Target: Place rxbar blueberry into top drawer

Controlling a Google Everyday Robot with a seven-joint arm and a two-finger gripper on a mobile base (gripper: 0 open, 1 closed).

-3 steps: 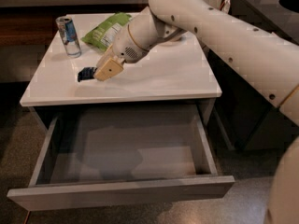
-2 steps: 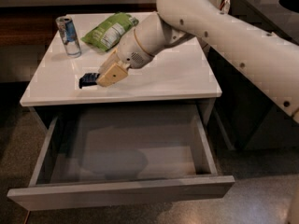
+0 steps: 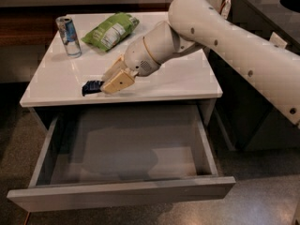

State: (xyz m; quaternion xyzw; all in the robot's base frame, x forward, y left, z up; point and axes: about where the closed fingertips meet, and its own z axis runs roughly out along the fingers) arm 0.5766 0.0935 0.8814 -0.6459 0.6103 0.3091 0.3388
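The rxbar blueberry (image 3: 92, 87), a small dark navy bar, is at the front edge of the white tabletop (image 3: 56, 78). My gripper (image 3: 106, 85) is shut on its right end, with the tan fingers (image 3: 118, 82) reaching in from the right. The bar sticks out to the left of the fingers, just above the table surface. The top drawer (image 3: 123, 193) is pulled wide open directly below, and its grey interior (image 3: 126, 144) holds nothing.
A green chip bag (image 3: 111, 29) lies at the back of the tabletop. A silver-blue can (image 3: 69, 36) stands upright at the back left. A dark cabinet (image 3: 262, 83) stands to the right of the drawer unit. My white arm crosses the table's right side.
My gripper has moved the bar forward and slightly right, from the middle left of the tabletop to its front edge above the open drawer.
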